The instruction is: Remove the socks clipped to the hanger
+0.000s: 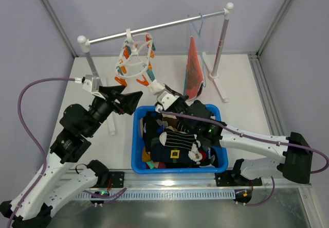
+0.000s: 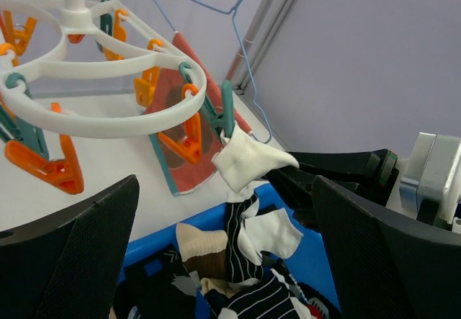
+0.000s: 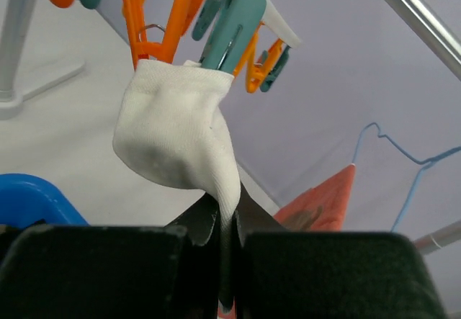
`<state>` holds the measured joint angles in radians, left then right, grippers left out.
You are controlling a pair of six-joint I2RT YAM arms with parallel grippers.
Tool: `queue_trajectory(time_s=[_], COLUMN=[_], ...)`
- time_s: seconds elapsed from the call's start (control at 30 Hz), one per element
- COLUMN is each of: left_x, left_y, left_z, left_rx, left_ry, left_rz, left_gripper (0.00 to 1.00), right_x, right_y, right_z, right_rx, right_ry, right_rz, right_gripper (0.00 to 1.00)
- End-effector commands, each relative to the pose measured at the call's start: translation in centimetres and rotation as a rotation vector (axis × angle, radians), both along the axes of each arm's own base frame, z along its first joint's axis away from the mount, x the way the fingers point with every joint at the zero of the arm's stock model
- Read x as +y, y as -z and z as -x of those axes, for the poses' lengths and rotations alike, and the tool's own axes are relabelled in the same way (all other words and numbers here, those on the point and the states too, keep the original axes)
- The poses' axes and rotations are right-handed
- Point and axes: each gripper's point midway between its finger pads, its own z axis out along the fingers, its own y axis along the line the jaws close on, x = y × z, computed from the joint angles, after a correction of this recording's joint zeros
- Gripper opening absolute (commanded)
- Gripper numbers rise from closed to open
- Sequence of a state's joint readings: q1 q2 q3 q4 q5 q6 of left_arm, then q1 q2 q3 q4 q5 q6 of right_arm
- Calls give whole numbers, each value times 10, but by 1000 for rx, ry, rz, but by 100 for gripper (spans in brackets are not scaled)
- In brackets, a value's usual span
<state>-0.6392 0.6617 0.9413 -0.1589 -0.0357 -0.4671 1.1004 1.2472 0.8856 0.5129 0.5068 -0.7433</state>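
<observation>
The white ring hanger (image 1: 134, 58) with orange and teal pegs hangs from the rail. It also shows in the left wrist view (image 2: 101, 121). One white sock (image 3: 176, 128) is still held by a teal peg (image 3: 234, 27). My right gripper (image 3: 229, 222) is shut on the sock's lower end, just below the peg. The same sock (image 2: 248, 162) shows in the left wrist view, with the right gripper's black fingers (image 2: 324, 168) on it. My left gripper (image 1: 128, 97) is open and empty, to the left of the sock and below the hanger.
A blue basket (image 1: 138, 135) holding several loose socks sits under the hanger, between the arms. An orange cloth (image 1: 194, 73) hangs on a pale-blue wire hanger (image 2: 216, 6) at the rail's right. The rail's stand legs (image 1: 218, 84) rest on the table.
</observation>
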Motion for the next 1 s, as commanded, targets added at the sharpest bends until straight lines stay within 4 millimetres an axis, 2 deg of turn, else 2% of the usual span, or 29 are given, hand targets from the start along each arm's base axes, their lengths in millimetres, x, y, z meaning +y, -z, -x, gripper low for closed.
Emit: queue_trajectory(time_s=[0.0,0.1,0.13,0.27,0.43,0.67,0.87,0.97], left_x=[-17,-29,-34,-48,-46,-56,-62,-62], left_y=[-9,-13,-18,-17,-27,-30,-30,-24], left_z=[6,6,8,16,26,23,14,3], left_rx=[-57,-117,-145,-156,-200,-190,-183,-151], left_ry=[96,150,182,273,300,341,339,298], left_rz=[39,71,85,130,185,221,216,195], left_gripper=[100,100,100,100,99,100,100,100], right_x=[12,22,21,23,24,30,34,34], right_y=[-14,-10,-13,-10,-4,16,21,20], right_z=[23,39,43,54,57,55,62,66], right_rx=[42,84,87,107,121,144,152,152], right_ry=[-162,-270,-290,-348,-364,-371,-411,-431], right_rz=[-124,-151,-162,-170,-165,-153,-151,-154], right_gripper=[5,4,5,4,4,5,5,4])
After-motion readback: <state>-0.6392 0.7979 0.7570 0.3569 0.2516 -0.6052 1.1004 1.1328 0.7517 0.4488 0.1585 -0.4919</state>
